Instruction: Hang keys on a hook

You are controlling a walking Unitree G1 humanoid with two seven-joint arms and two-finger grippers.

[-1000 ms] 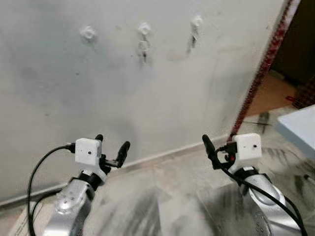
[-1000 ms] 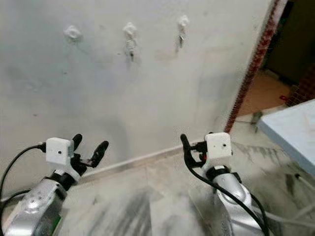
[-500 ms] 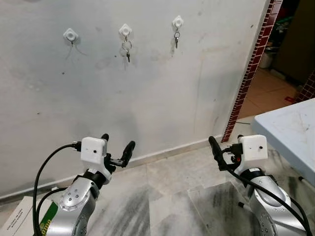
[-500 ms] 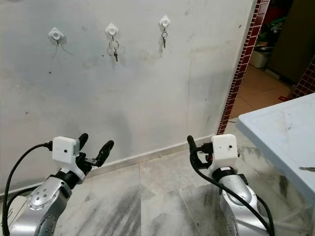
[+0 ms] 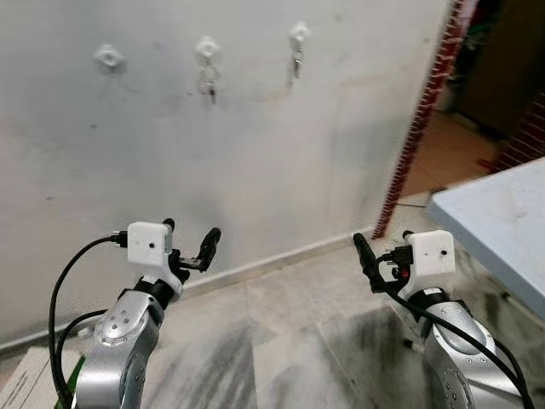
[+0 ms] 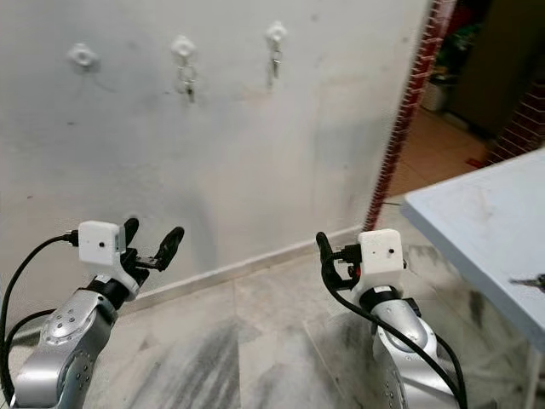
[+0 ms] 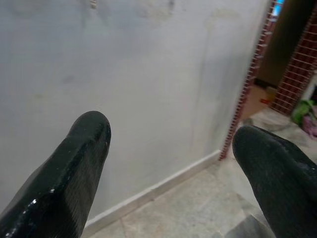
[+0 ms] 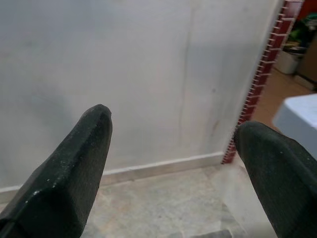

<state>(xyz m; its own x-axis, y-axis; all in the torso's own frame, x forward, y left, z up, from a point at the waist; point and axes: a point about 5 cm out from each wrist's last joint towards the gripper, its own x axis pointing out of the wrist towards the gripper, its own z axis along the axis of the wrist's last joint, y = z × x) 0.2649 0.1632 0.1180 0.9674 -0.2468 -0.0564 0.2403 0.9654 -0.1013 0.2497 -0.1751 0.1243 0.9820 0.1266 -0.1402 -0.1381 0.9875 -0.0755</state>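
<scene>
Keys (image 5: 209, 83) already hang on two wall hooks; left hook (image 5: 108, 57) bare. Left end effector (image 5: 187, 247) and right end effector (image 6: 328, 256) both spread, empty; more keys lie on desk (image 6: 477, 221).

Grey wall (image 5: 255, 162), marble floor (image 5: 281, 341), blue table (image 5: 502, 230)

The pale grey plastered wall (image 5: 255, 153) carries three small white hooks in a row near its top: the left white hook (image 5: 108, 57) is bare, the middle white hook (image 5: 207, 46) holds a metal key ring with a small key (image 5: 209, 83), and the right white hook (image 5: 299, 33) holds a single small key (image 5: 296, 63). The grey streaked marble floor (image 5: 289, 341) meets the wall at a pale skirting strip. A light blue tabletop (image 6: 477, 221) bears a small dark object (image 6: 530, 281), too blurred to identify.
</scene>
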